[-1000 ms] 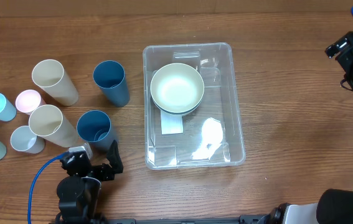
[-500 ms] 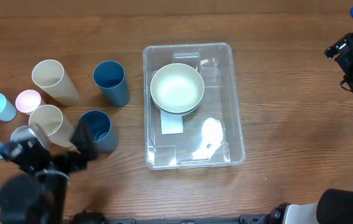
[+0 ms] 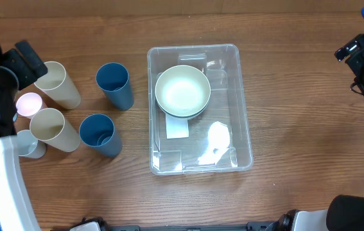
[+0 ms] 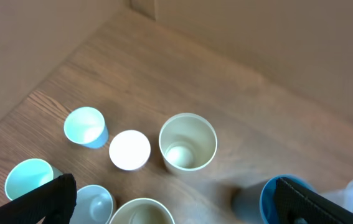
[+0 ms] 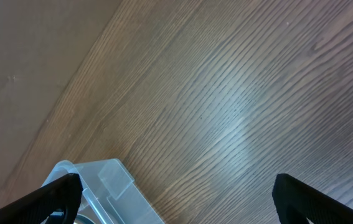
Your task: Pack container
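Clear rectangular plastic container [image 3: 226,109] sits mid-table | packed: one cream round bowl [image 3: 182,91] at its far end | left to pack, by left edge: dark-blue plastic cups [image 3: 98,133], beige plastic cups [image 3: 53,128], pink cup [image 3: 29,102], light-blue, teal and pale grey cups | left hand [image 4: 175,186] wide, empty, above them | right hand [image 5: 173,186] wide, empty, far right corner
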`<state>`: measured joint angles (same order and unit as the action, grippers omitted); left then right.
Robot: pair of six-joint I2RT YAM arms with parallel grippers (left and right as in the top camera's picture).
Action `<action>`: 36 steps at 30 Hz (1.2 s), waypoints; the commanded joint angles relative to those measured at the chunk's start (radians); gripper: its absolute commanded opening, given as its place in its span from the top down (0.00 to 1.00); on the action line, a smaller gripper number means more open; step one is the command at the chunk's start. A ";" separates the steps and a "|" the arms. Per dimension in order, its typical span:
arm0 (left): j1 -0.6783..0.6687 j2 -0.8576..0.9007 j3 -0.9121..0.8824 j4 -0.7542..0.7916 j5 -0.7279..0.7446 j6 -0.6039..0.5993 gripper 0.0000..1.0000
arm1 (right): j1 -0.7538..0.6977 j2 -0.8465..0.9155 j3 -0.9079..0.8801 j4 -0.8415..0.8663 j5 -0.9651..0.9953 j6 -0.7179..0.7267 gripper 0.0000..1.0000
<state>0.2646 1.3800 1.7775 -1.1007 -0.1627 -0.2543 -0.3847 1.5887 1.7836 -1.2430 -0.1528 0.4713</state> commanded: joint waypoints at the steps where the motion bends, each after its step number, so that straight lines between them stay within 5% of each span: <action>1: 0.016 0.056 0.033 -0.003 -0.026 0.098 0.00 | 0.000 -0.008 0.005 0.003 0.002 0.005 0.00; 4: 0.102 0.119 0.033 -0.012 -0.047 -0.037 0.00 | 0.000 -0.008 0.005 0.003 0.002 0.005 0.00; 7: 0.276 0.193 0.033 -0.017 0.113 -0.155 0.00 | 0.000 -0.008 0.005 0.003 0.002 0.005 0.00; 10: 0.460 0.267 0.033 0.006 0.324 -0.158 0.00 | 0.000 -0.008 0.005 0.003 0.002 0.005 0.00; 14: 0.608 0.369 0.033 0.017 0.400 -0.146 0.00 | 0.000 -0.008 0.005 0.003 0.002 0.005 0.00; 27: 0.636 0.647 0.033 0.187 0.401 -0.043 0.10 | 0.000 -0.008 0.005 0.003 0.002 0.005 0.00; 36: 0.595 0.772 0.033 0.261 0.366 0.054 0.28 | 0.000 -0.008 0.005 0.003 0.002 0.005 0.00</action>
<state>0.8745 2.1010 1.7866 -0.8547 0.2134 -0.2512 -0.3847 1.5887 1.7836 -1.2430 -0.1532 0.4706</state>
